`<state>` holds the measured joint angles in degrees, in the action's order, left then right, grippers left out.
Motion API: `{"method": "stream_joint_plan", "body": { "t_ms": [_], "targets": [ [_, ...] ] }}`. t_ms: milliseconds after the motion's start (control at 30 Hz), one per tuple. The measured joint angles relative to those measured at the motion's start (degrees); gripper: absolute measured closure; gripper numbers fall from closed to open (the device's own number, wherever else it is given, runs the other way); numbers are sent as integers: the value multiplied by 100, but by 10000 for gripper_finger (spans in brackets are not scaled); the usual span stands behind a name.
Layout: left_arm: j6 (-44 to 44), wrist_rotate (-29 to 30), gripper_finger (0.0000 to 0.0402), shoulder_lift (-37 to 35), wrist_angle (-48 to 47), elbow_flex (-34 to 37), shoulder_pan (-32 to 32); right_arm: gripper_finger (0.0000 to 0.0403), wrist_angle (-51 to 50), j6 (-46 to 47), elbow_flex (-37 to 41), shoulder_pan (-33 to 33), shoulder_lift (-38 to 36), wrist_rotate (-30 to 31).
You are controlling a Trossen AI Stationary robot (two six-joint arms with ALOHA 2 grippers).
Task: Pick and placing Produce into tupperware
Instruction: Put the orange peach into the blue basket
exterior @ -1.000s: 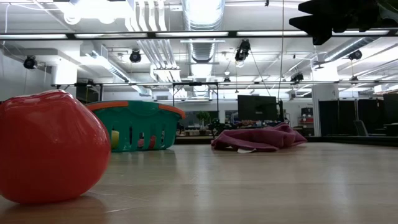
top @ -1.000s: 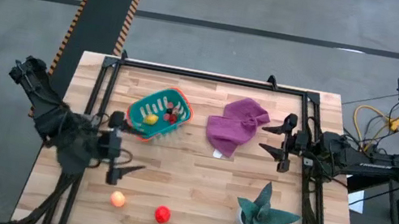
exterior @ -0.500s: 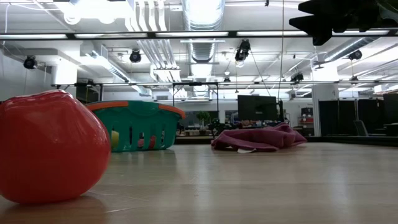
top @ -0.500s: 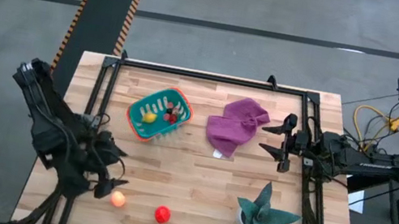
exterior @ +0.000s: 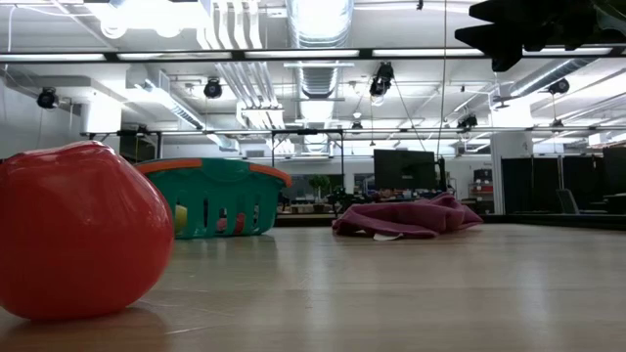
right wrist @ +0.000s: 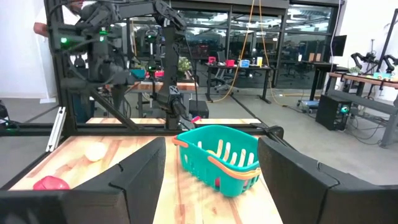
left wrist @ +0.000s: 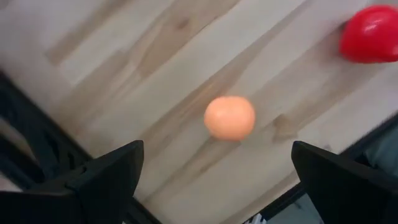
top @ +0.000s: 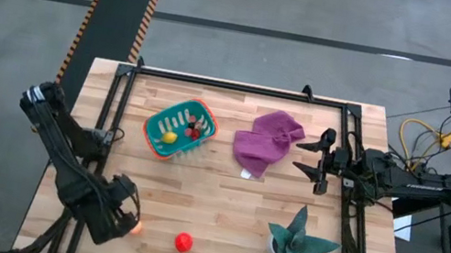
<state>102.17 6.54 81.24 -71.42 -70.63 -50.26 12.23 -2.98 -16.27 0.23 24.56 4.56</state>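
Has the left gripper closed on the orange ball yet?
No: in the left wrist view the orange ball lies bare on the table, and the left gripper is wide open, touching nothing.

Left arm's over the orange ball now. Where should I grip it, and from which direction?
Grip the orange ball across its widest middle, coming straight down. It is round, lies free on the table, and the left gripper is open above it.

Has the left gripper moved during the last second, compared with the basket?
Yes. The left gripper moved away from the basket, toward the near table edge, and now hangs open over the orange ball.
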Motion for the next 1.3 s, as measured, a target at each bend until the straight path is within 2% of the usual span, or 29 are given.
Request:
{"method": "stream_joint_plan", "body": {
  "t_ms": [133,333,667,900,1300],
  "targets": [
    [422,-335,9,298,11,0,2,156,0,0,0,0,1,-1],
    [703,-450,9,690,37,0,70,156,1,-3,81,0,1,0],
    [699,-516,9,1056,104,0,216,156,1,-9,120,0,2,0],
    [638,-514,9,1317,478,0,237,156,2,-7,129,1,2,-2],
    [60,-622,9,1665,843,0,269,156,2,-4,129,1,2,-1]
  ]
}}
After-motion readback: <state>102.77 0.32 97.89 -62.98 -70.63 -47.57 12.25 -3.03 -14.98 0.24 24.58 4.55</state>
